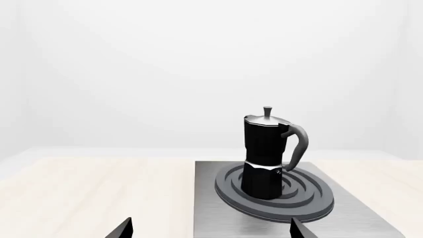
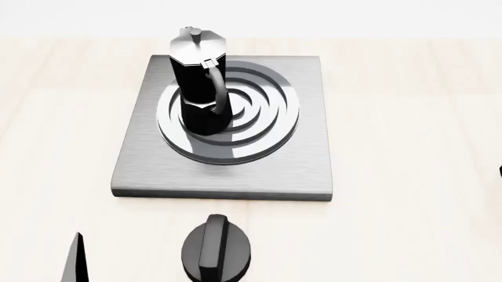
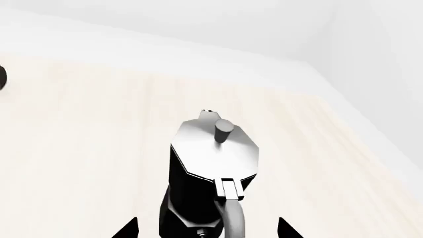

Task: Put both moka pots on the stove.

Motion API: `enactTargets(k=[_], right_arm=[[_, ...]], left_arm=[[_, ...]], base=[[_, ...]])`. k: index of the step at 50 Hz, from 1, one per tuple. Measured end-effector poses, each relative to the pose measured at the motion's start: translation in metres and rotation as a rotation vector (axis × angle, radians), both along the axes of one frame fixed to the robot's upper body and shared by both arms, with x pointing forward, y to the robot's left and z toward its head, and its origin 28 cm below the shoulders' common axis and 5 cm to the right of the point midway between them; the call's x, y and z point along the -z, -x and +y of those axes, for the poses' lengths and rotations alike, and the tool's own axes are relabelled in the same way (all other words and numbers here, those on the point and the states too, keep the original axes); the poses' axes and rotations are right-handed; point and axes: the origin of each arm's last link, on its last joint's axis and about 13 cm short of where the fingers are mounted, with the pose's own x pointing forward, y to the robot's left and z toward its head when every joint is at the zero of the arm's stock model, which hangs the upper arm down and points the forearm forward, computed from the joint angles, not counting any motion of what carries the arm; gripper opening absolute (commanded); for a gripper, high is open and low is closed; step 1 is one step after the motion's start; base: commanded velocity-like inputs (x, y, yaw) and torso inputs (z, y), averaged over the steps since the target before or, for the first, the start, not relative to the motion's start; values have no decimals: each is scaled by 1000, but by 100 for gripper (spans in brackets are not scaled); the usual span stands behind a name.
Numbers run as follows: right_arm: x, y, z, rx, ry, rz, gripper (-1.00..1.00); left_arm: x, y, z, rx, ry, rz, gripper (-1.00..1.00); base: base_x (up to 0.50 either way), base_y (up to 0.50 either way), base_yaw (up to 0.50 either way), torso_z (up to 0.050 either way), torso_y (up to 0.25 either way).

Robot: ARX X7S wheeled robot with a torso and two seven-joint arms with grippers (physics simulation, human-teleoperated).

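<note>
Black round knob nearest the head camera, on the pale wooden table just before the front edge of the stove. One moka pot upright on the burner rings, left of centre, handle toward the camera. Second moka pot upright on bare wood — right gripper above it, fingertips spread wide either side, gripping nothing. Left gripper likewise spread open, empty, facing the stove.
</note>
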Motion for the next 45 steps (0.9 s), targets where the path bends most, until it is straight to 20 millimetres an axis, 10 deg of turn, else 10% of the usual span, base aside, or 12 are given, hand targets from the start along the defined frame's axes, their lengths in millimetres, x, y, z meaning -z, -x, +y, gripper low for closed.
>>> enactTargets(k=[45], right_arm=[[37,-23,-13,74,-12,9,100]], left_arm=[[5,-2,-1,4,-8,12,100]], base=[[0,0,0,0,0]])
